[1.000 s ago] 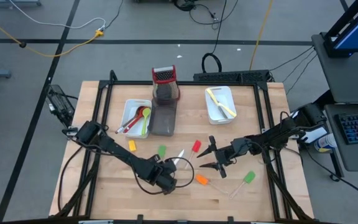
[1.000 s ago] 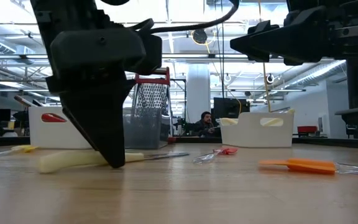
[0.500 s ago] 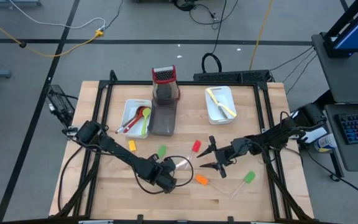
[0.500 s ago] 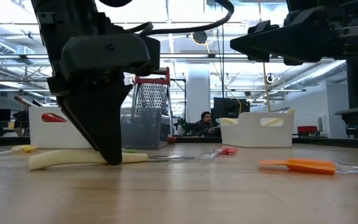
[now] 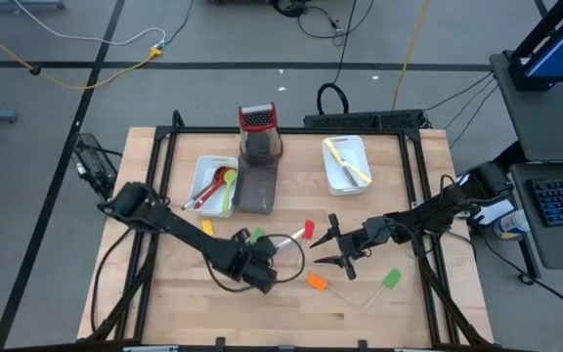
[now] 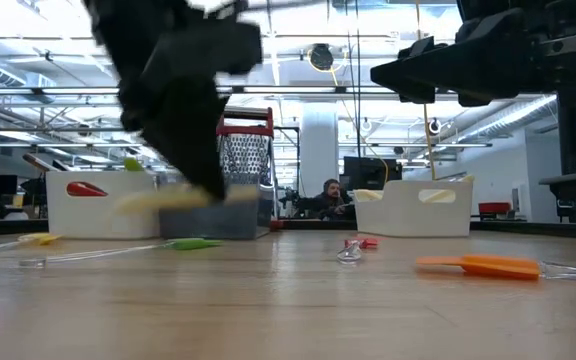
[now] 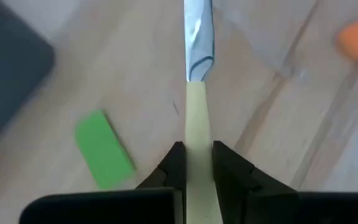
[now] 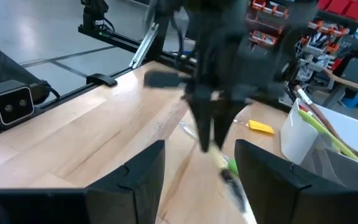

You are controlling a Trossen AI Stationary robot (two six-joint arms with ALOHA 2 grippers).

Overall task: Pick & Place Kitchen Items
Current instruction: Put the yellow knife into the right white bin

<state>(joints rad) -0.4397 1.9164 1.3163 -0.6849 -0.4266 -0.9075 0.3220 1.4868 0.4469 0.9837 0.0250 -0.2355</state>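
A pale-handled knife (image 7: 196,106) hangs above the table with my left gripper (image 7: 196,152) shut on it, near the table's middle front (image 5: 260,262). The low view shows that gripper (image 6: 193,170) raised, the pale handle (image 6: 153,200) sticking out level beside it. My right gripper (image 5: 326,244) hovers open to the right of it, with nothing between its fingers. Flat on the wood lie a green spatula (image 5: 254,236), a red one (image 5: 308,230), an orange one (image 5: 317,283), a second green one (image 5: 391,279) and a yellow one (image 5: 207,228). My left gripper pinches the knife's pale handle (image 7: 196,134) between its two fingers, on the half nearer the blade (image 7: 197,31). The fingers come from above, pointing down, and lie across the handle. The knife is about level and lifted clear of the table.
At the back stand a white tray (image 5: 203,176) with red and green spoons, a grey tray (image 5: 257,191), a red-topped metal grater (image 5: 259,132) and a second white tray (image 5: 332,171) with yellow utensils. A black frame (image 5: 291,130) edges the table.
My left gripper has shut on the knife's pale handle and risen, drifting a little toward the table's far edge. The knife, which lay flat on the wood, now hangs level, clear of the table.
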